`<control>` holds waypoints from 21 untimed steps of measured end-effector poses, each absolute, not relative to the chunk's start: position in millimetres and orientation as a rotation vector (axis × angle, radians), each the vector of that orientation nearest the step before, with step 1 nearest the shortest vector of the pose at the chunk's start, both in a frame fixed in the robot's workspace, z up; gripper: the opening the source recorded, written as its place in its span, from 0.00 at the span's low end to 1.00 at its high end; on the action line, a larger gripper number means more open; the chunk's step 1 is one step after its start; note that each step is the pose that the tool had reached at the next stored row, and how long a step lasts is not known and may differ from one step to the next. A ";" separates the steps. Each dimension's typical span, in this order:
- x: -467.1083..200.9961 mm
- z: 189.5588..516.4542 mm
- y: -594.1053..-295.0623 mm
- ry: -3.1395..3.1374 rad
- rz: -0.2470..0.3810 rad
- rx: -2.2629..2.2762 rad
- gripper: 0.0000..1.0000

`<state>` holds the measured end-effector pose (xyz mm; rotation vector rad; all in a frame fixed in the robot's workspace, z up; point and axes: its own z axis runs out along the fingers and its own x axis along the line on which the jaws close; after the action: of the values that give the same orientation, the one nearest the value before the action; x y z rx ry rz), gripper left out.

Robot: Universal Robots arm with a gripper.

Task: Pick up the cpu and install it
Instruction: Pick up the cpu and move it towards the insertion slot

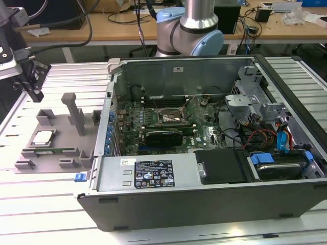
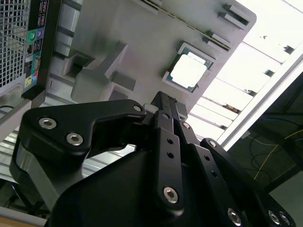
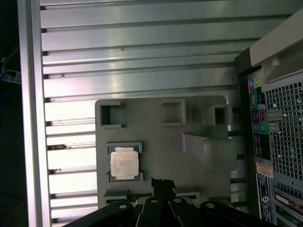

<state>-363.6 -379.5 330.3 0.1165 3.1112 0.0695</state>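
The cpu (image 3: pixel 124 161) lies in a square pocket of the grey tray (image 1: pixel 64 133), beside the open computer case (image 1: pixel 153 196).
The tray sits on the ribbed tabletop (image 1: pixel 51 204) at the exterior view's left, and the cpu lies flat with its metal top up. The hand (image 1: pixel 34 95) hangs above the tray, apart from the cpu; its fingers (image 3: pixel 159 187) seem closed together and hold nothing.

Grey plastic tray (image 3: pixel 156 142) below tool (image 3: pixel 162 182), lying on slatted metal table (image 3: pixel 142 47). Open computer case (image 1: pixel 204 199) just beside tray, on side away from tool. Green circuit board (image 1: pixel 148 115) inside case, blue cable (image 1: pixel 282 140) at case's far end from tool.
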 end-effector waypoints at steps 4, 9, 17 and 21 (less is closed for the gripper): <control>-366.3 329.1 -379.5 3.111 0.070 0.116 0.11; -375.6 324.6 -379.4 3.110 0.070 0.116 0.11; -384.9 315.5 -378.1 3.110 0.070 0.116 0.11; -388.5 308.2 -377.6 3.110 0.070 0.116 0.11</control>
<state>-388.5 -377.6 308.2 0.1163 3.1098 0.0697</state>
